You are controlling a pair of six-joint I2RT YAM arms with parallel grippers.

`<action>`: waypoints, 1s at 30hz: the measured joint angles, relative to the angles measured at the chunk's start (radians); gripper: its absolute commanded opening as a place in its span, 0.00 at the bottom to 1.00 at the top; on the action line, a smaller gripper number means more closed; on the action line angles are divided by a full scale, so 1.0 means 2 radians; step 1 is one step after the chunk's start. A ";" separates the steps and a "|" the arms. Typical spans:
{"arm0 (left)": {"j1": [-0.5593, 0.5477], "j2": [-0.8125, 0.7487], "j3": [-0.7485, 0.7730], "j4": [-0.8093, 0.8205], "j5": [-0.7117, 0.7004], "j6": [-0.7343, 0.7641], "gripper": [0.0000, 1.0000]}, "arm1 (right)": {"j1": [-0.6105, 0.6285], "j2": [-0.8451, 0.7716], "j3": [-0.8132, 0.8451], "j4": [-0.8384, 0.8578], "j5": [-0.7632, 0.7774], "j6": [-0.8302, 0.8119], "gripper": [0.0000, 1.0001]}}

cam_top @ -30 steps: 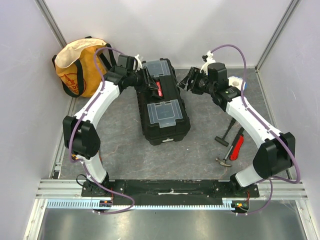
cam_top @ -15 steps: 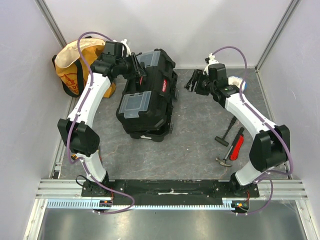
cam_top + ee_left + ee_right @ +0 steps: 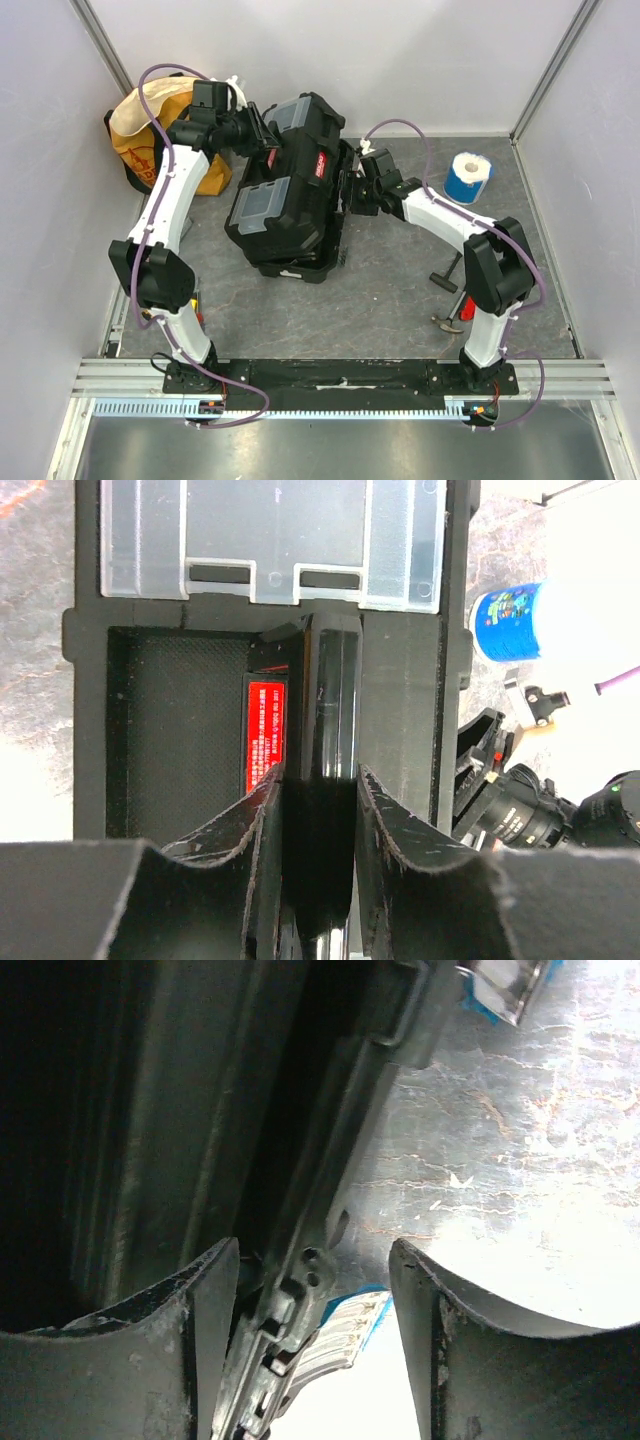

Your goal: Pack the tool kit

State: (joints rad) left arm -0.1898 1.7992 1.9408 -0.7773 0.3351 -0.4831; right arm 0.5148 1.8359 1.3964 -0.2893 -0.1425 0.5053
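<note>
The black toolbox [image 3: 290, 205] stands mid-table with its lid tilted up toward the left. Its clear-lidded compartments [image 3: 265, 200] face up-left. My left gripper [image 3: 268, 140] is shut on the lid's black handle [image 3: 332, 690], beside the red label [image 3: 266, 730]. My right gripper [image 3: 352, 192] is open at the box's right edge. In the right wrist view its fingers [image 3: 205, 1290] straddle the box's rim [image 3: 330, 1160], with a dark latch [image 3: 350, 1325] between them, and do not close on it.
A yellow-orange fabric bag [image 3: 148, 128] sits at the back left corner. A blue and white roll [image 3: 467, 177] stands at the back right. A hammer [image 3: 445, 272] and a red-handled tool [image 3: 467, 308] lie at the right, partly behind my right arm.
My left gripper has pulled the handle up and to the left, tilting the lid open. My right arm has swung left to the box's right edge, uncovering the blue roll.
</note>
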 measured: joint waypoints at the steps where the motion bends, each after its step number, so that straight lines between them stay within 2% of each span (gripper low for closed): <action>1: 0.004 -0.001 0.000 0.000 0.001 0.001 0.02 | 0.000 0.005 0.001 -0.002 0.002 0.002 0.63; 3: 0.012 -0.002 0.000 0.000 0.004 0.002 0.02 | -0.001 0.012 0.004 -0.007 0.009 0.009 0.61; 9: 0.033 -0.011 -0.010 0.000 0.014 0.003 0.02 | -0.004 0.024 0.020 -0.009 0.017 0.019 0.68; 24: 0.085 -0.023 -0.040 0.018 0.055 0.001 0.02 | 0.008 0.107 0.103 0.014 0.000 0.035 0.71; 27: 0.088 -0.024 -0.042 0.020 0.057 -0.001 0.02 | 0.012 0.119 0.119 0.013 0.000 0.034 0.66; 30: 0.090 -0.024 -0.046 0.025 0.061 -0.002 0.02 | 0.020 0.135 0.132 0.014 0.005 0.029 0.55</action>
State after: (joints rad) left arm -0.0105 1.7512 1.8496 -0.7277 0.4572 -0.4870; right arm 0.5541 2.1056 1.6608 -0.2619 -0.1329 0.5640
